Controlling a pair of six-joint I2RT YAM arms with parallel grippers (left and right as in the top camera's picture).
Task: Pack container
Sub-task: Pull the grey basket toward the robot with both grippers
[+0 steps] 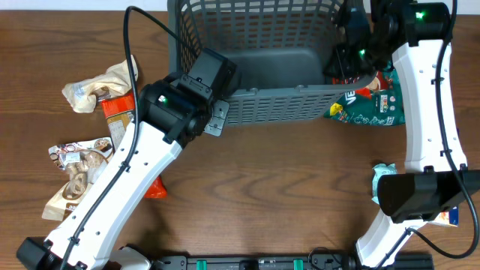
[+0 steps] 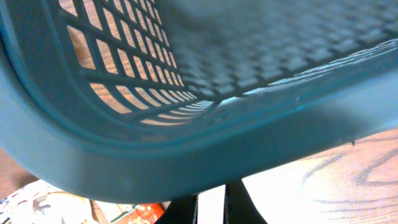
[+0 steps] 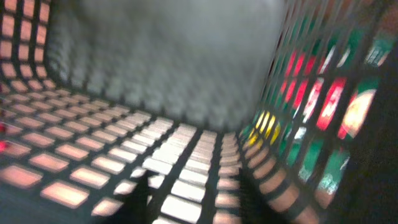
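Observation:
The container (image 1: 277, 105), a large dark grey lattice basket, stands at the back middle of the table with nothing in it. My left gripper (image 1: 216, 116) is at its near left corner. In the left wrist view its fingers (image 2: 211, 202) stand close together, shut, their tips hidden under the thick rim (image 2: 186, 149). My right gripper (image 1: 346, 64) hangs over the basket's right rim. The blurred right wrist view looks along the inside of the lattice wall (image 3: 155, 93), and the dark fingers of the right gripper (image 3: 205, 199) stand apart with nothing between them. A green snack packet (image 1: 371, 105) lies outside the right wall and shows through the slots (image 3: 323, 106).
Loose snack packets lie on the left: a beige one (image 1: 94, 88), an orange one (image 1: 116, 112), a brown and white one (image 1: 75, 161) and a small orange one (image 1: 156, 187). A teal packet (image 1: 382, 176) lies beside the right arm's base.

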